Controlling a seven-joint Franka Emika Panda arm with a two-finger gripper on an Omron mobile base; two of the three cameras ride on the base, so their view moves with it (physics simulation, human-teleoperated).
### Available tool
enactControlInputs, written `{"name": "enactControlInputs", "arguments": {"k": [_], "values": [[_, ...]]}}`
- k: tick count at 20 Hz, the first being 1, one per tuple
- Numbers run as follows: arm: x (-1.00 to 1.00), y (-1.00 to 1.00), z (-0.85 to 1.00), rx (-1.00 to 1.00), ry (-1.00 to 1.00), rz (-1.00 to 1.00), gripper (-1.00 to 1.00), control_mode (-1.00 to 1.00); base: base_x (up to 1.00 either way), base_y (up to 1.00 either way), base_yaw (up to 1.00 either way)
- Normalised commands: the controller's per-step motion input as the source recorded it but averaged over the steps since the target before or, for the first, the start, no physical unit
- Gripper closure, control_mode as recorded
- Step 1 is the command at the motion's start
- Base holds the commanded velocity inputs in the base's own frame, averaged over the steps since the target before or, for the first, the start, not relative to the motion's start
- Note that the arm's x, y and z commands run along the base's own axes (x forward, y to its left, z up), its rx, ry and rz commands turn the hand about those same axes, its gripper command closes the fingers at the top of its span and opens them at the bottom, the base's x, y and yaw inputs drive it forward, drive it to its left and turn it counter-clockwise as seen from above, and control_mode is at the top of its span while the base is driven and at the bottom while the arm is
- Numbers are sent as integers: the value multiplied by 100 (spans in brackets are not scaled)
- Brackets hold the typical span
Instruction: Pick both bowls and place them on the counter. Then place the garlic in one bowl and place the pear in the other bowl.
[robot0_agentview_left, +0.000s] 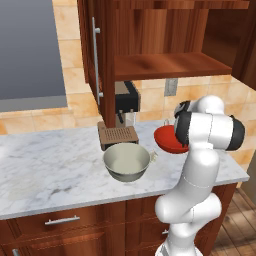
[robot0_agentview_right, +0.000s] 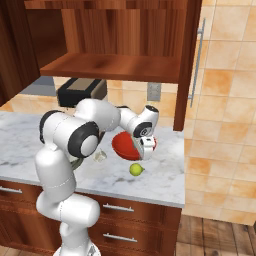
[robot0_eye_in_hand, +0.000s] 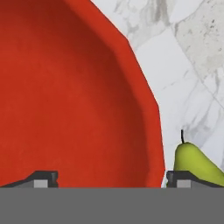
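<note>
**A:** Starting with the white marble counter (robot0_agentview_left: 45, 165): why do both bowls sit there?

**B:** They wait for filling. The deep grey-beige bowl (robot0_agentview_left: 127, 162) rests centre frame; the glossy red shallow bowl (robot0_agentview_right: 125, 145) sits mid-frame under the gripper (robot0_agentview_right: 145, 148), whose jaws stand released, straddling its rim.

**A:** Obstacles?

**B:** The small yellow-green pear (robot0_agentview_right: 135, 169) lies just beside the red bowl; the brown ridged block (robot0_agentview_left: 117, 135) stands behind. I can make out the garlic.

The red bowl (robot0_eye_in_hand: 74, 92) sits right between the wide-apart jaws and blocks the way. The pear (robot0_eye_in_hand: 192, 159) stands just outside one jaw. Past it, the counter (robot0_eye_in_hand: 192, 65) is bare.
</note>
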Motion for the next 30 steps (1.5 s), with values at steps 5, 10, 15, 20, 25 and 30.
{"name": "enactControlInputs", "arguments": {"k": [5,10,15,20,25,30], "values": [[-32,-4,9,0,-3,12,-100,-100,0,0,0],[-39,1,11,0,-14,13,-100,-100,0,0,0],[-43,8,4,-4,-22,14,-100,-100,0,0,0],[-31,22,0,-15,-17,20,-100,-100,0,0,0],[-18,16,-3,-25,-16,23,-100,-100,0,0,0],[-16,0,-5,-20,-7,23,-100,-100,0,0,0]]}}
